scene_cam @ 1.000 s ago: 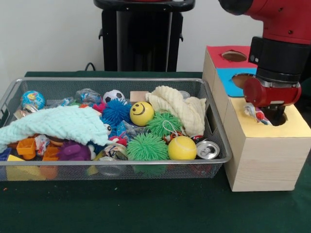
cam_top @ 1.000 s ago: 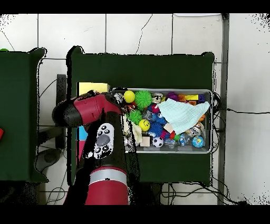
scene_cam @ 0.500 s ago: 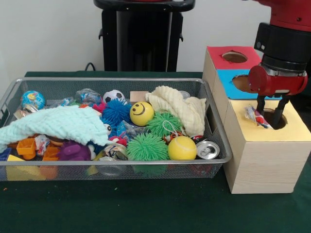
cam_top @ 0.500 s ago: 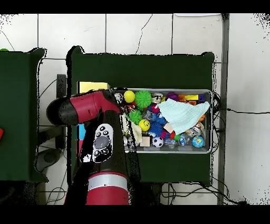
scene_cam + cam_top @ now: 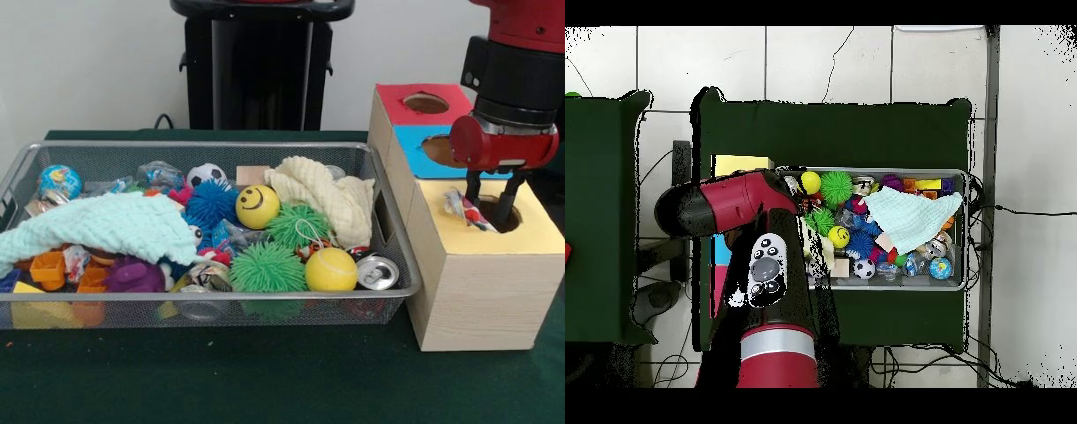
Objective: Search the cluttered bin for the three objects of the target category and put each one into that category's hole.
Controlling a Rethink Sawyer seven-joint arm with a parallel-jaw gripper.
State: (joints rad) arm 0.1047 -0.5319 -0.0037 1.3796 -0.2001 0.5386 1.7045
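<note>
Front and overhead views of a sorting station on a dark green table (image 5: 265,380). A rectangular wire-mesh bin (image 5: 203,309) with a bright metal rim holds a dense heap of mixed things: a pale mint knitted cloth (image 5: 97,225) draped over its left half, a cream waffle-textured cloth (image 5: 322,199) bunched at the right rear, a smooth yellow smiley ball (image 5: 257,206), a fuzzy yellow tennis ball (image 5: 331,268), two green spiky rubber balls (image 5: 267,268), a blue spiky ball (image 5: 212,203), a small black-and-white football (image 5: 206,174), a glossy globe-printed ball (image 5: 59,182), a crushed aluminium can (image 5: 378,272) lying on its side against the right wall, orange plastic blocks (image 5: 48,268) and a purple rubbery toy (image 5: 134,276). Just beside the bin's right end stands a pale wooden box (image 5: 472,291) whose top is divided into red, blue and yellow panels, each with a round hole. The gripper (image 5: 491,201), below a rounded red wrist, hangs over the yellow panel's hole (image 5: 503,216), its two dark fingers spread apart and holding nothing. A crinkled red-and-white wrapper (image 5: 463,208) lies on the yellow panel at the hole's left edge, beside one finger. In the overhead view the red arm (image 5: 740,205) covers the box.
</note>
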